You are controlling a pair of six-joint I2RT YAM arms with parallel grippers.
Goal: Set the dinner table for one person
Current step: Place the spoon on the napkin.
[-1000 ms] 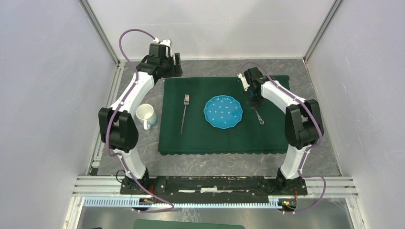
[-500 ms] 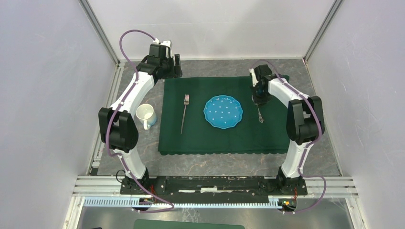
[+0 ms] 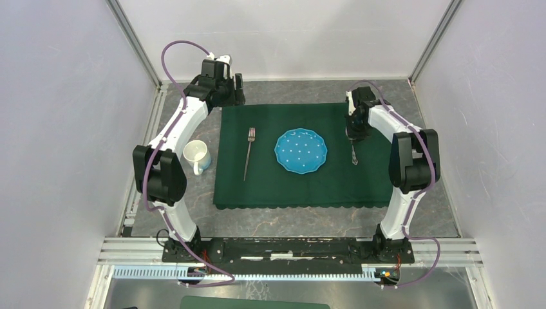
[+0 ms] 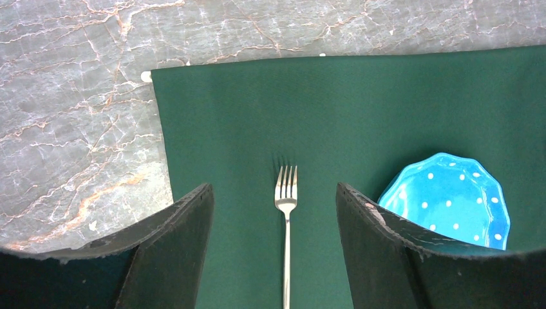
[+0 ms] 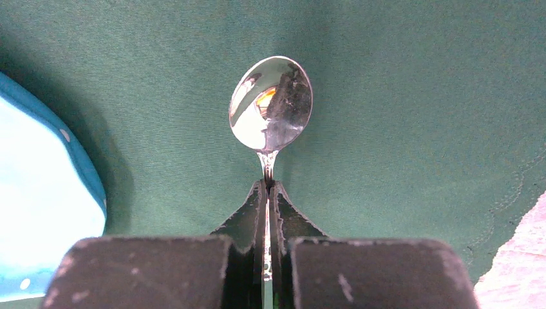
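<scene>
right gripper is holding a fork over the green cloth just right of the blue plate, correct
Not quite: the right gripper is shut on a spoon, not a fork; the right wrist view shows its rounded bowl sticking out past the fingertips. The rest holds: it is over the green cloth, to the right of the blue plate.

Fork (image 3: 248, 153) lies left of plate (image 3: 301, 151), spoon (image 3: 353, 154) right.
</scene>
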